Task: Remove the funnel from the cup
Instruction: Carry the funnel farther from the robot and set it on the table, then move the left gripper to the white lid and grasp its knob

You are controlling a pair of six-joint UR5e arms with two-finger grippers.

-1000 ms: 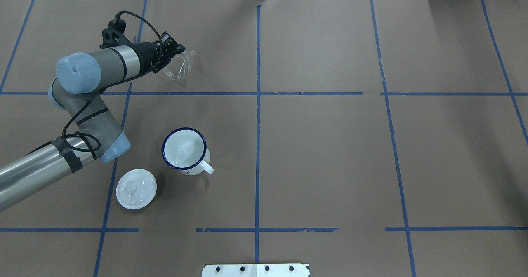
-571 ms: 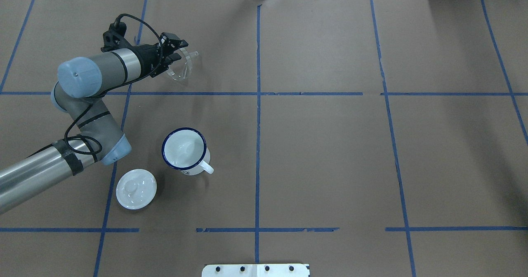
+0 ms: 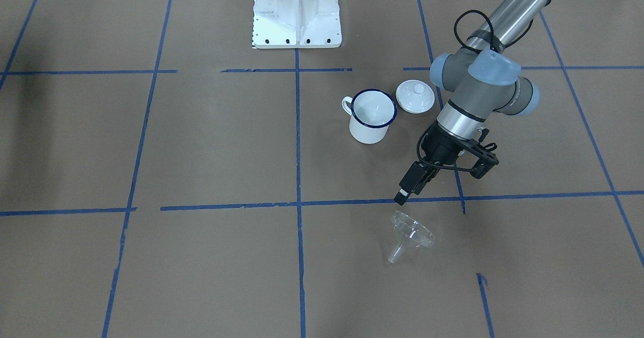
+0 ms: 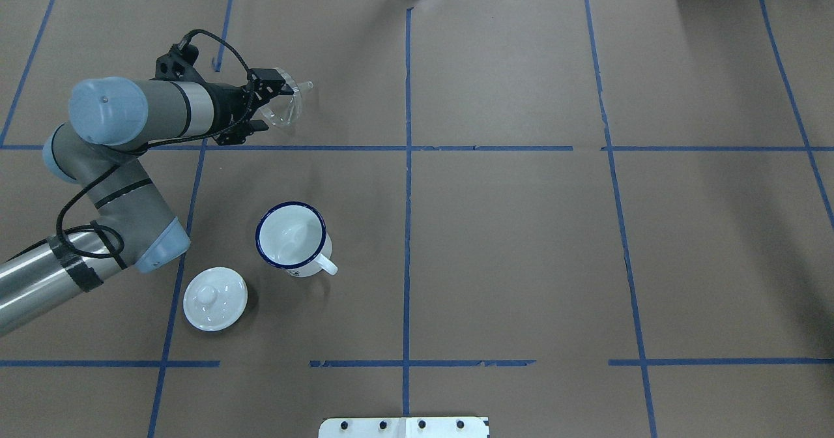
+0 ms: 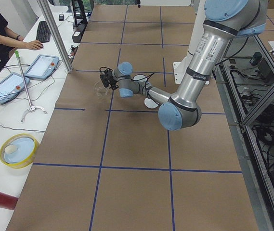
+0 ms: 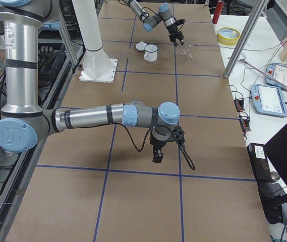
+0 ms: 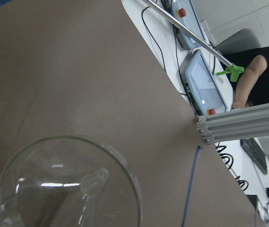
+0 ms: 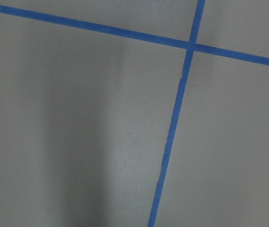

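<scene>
Left end effector [image 4: 269, 105] above blue-taped table [image 4: 521, 242]

white lid [image 4: 215, 298], blue tape lines [image 4: 326, 148]; yellow bowl [image 5: 23, 156]

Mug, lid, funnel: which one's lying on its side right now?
The clear funnel, tipped over with its spout pointing sideways. The mug stands upright, and the lid sits knob up.

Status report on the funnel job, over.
Left gripper open, off the funnel. Right gripper: cannot tell. Funnel on its side on table, cup empty. Lid beside cup, not blocking.
</scene>
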